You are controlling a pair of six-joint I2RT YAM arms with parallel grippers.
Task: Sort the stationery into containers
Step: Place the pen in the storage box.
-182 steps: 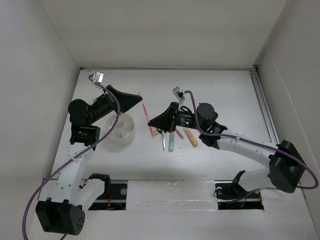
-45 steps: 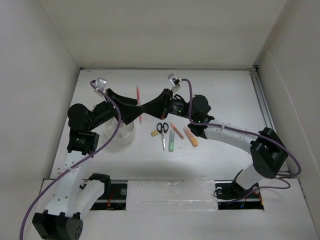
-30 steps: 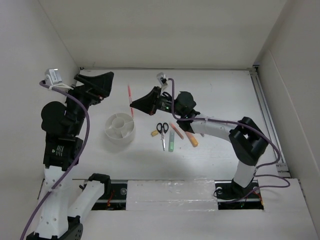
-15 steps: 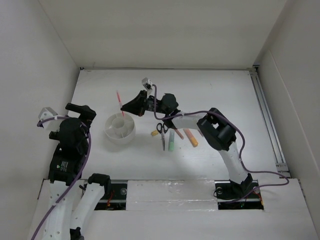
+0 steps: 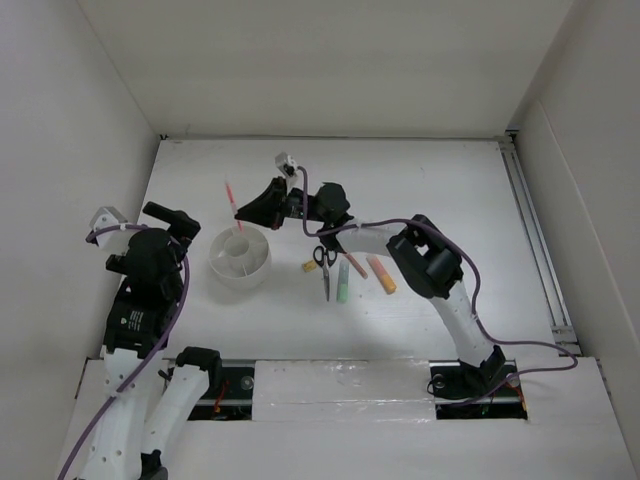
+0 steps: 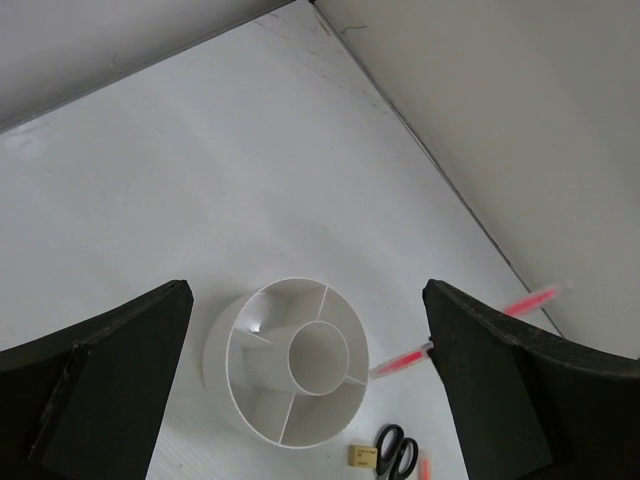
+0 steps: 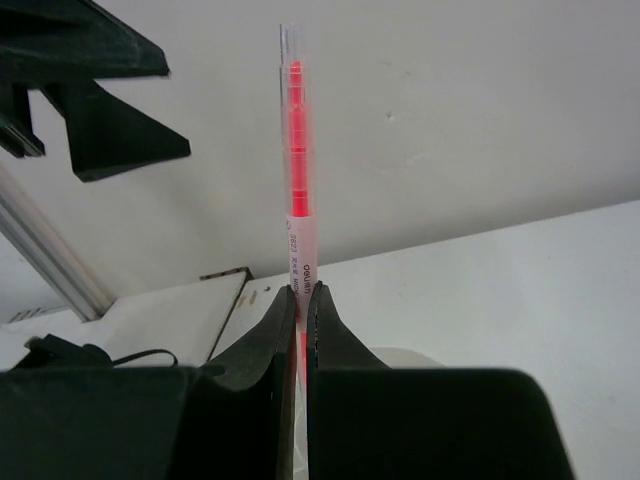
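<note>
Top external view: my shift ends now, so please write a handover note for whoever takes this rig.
Left gripper open, empty, parked left of the tub.
Right gripper shut on a pink pen, held over the tub's far rim.
Done: nothing visibly in the tub.
To do: drop this pen, then sort scissors, eraser, second pink pen, green marker and orange marker lying right of the tub.

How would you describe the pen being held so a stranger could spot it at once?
Find the round white tub on the left of the table. By its far rim, the right tool is shut on a thin pink-red pen with a clear end. Unlike the scissors and markers lying flat to the tub's right, it alone is off the table.
</note>
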